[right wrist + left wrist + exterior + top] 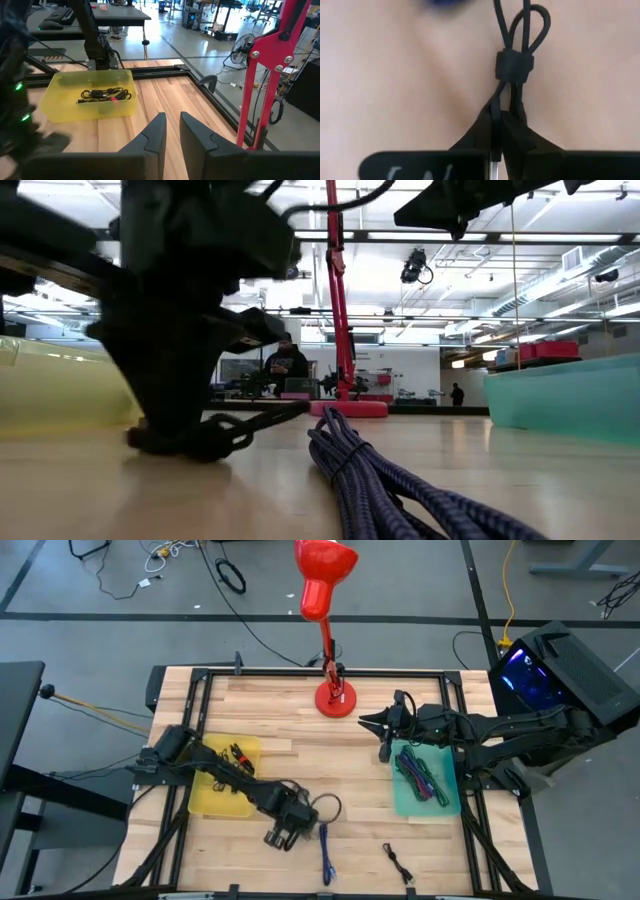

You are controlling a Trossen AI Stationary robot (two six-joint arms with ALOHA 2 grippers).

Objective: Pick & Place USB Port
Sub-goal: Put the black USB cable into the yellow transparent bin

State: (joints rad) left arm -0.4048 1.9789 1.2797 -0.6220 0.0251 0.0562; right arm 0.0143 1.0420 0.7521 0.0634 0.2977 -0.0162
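Left wrist view shows you the black cable (514,65) pinched between the left gripper (501,131) fingers, low on the wooden table (290,730) beside the blue cable (325,852); its far end is cut off. Your right gripper (172,131) hovers near the teal bin (404,802), fingers narrow, holding nothing.
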